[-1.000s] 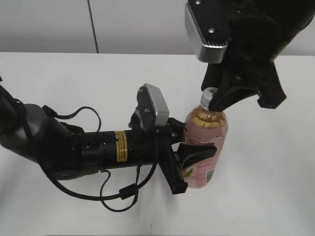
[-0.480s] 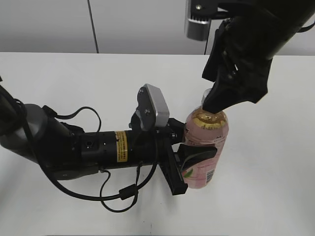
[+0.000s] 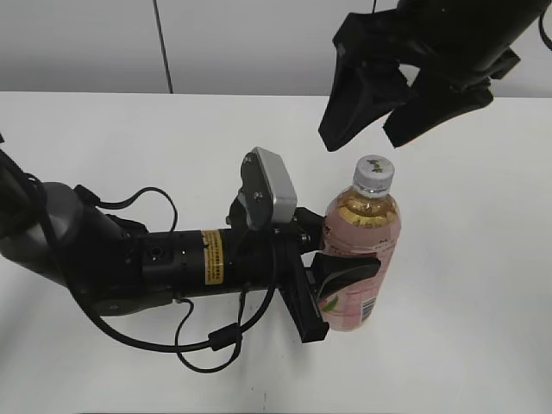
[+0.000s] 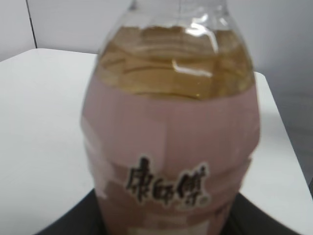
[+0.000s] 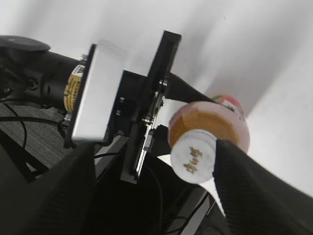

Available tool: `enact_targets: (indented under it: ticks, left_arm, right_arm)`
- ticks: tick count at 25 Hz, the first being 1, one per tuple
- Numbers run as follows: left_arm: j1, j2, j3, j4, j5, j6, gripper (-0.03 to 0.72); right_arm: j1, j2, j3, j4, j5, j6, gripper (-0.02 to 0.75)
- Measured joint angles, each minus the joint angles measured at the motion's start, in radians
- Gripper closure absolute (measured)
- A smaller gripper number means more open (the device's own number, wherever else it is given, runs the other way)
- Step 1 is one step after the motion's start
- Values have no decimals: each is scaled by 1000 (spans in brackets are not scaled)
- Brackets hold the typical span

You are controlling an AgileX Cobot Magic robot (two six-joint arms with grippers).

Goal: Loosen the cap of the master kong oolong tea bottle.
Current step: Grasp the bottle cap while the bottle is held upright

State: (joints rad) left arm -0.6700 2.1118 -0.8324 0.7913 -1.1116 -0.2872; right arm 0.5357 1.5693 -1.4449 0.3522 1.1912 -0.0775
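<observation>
The master kong oolong tea bottle [image 3: 360,250] stands upright on the white table, clear with amber tea and a pink label. My left gripper [image 3: 332,280] is shut on the bottle's body from the left; the bottle fills the left wrist view [image 4: 171,127]. The white cap [image 3: 374,172] sits on the bottle's neck with a small mark on top. My right gripper [image 3: 373,112] is open and hangs above the cap, apart from it. In the right wrist view the cap [image 5: 192,155] shows beside one finger of the right gripper [image 5: 151,166].
The white table [image 3: 129,138] stretches around the bottle. The left arm's black body and loose cables [image 3: 207,341] lie across the table's left and middle. A grey wall stands behind the table.
My right gripper was shut around the cap, then opened and rose up off it. The cap now shows bare. The left gripper and bottle have not moved.
</observation>
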Motion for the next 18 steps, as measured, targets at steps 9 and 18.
enact_targets:
  ticks: [9,18]
  left_arm:
    - [0,0,0,1,0,0,409]
    - [0,0,0,1,-1,0,409]
  right_arm:
    - [0,21,-1,-117,25,210,171]
    - [15,66,-1,-110,26,214,179]
